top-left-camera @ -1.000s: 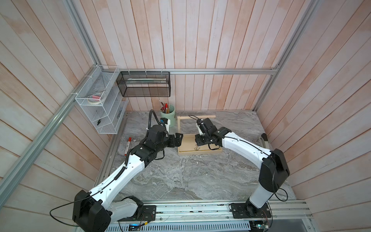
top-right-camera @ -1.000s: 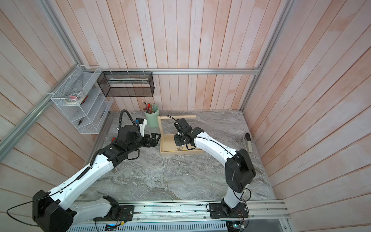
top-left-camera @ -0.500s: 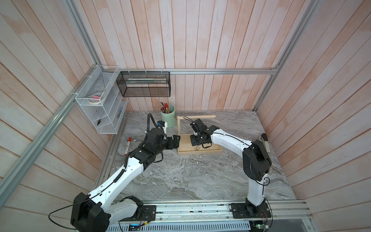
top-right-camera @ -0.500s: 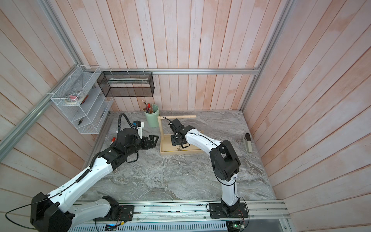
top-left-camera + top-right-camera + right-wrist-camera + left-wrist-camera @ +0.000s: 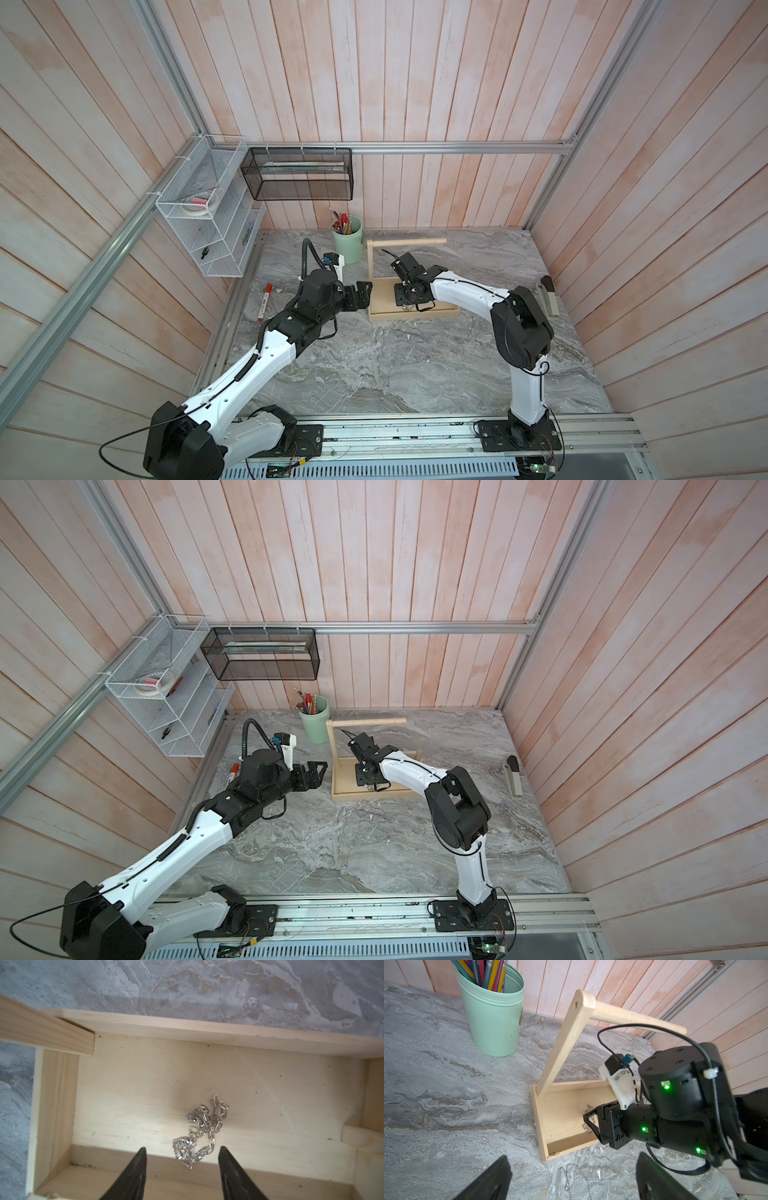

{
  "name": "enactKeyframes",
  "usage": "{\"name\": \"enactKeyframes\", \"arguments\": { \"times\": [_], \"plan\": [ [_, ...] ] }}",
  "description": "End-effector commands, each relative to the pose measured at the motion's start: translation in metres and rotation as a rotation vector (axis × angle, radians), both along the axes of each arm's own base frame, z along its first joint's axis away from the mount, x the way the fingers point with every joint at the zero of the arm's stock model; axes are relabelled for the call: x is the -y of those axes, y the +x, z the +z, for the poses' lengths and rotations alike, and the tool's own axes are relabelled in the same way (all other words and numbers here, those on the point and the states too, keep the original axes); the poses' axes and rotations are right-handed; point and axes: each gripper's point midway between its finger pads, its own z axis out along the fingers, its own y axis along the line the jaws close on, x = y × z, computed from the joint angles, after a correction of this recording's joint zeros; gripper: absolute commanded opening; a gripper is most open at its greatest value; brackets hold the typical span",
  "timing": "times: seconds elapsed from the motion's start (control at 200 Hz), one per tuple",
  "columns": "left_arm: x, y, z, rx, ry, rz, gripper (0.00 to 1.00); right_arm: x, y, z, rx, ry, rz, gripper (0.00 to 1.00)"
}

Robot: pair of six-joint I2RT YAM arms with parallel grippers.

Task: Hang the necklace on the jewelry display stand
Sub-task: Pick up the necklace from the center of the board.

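Wooden stand [image 5: 560, 1043] cradles one necklace [image 5: 201, 1132]; left gripper [image 5: 573, 1165], right gripper [image 5: 182, 1151] both gape.

**grainwatcher:** The jewelry display stand [image 5: 187, 1026] looks like raw pale wood to me. Matt and unvarnished-looking, with the grain showing and a few dark specks on the tray floor.

**linkfan:** Yep. The necklace [image 5: 204, 1126] is silvery metal links, way glossier. The table [image 5: 207, 985] is grey marble-look, smooth with a dull sheen. The pen cup [image 5: 492, 1022] is smooth mint green, plastic or painted metal, can't tell. The right gripper [image 5: 182, 1150] looks like matt black plastic.
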Motion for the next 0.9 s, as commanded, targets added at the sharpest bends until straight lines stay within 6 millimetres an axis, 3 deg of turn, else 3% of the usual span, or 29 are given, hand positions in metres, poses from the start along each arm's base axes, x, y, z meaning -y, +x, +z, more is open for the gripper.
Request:
{"name": "enactKeyframes", "arguments": {
  "times": [0.0, 0.215, 0.62, 0.895],
  "plan": [
    [-0.004, 0.001, 0.007, 0.025, -0.027, 0.021, 0.96, 0.009, -0.006, -0.035, -0.070, -0.053, -0.036, 0.57],
    [-0.007, 0.001, 0.007, 0.033, -0.031, 0.027, 0.96, 0.012, -0.007, -0.047, -0.064, -0.114, -0.046, 0.54],
    [-0.009, 0.002, 0.001, 0.026, -0.036, 0.031, 0.96, 0.011, 0.001, 0.007, 0.222, -0.227, -0.037, 0.55],
    [-0.012, 0.002, -0.001, 0.022, -0.036, 0.037, 0.96, 0.012, -0.018, -0.035, 0.080, -0.182, -0.046, 0.57]
  ]
}}
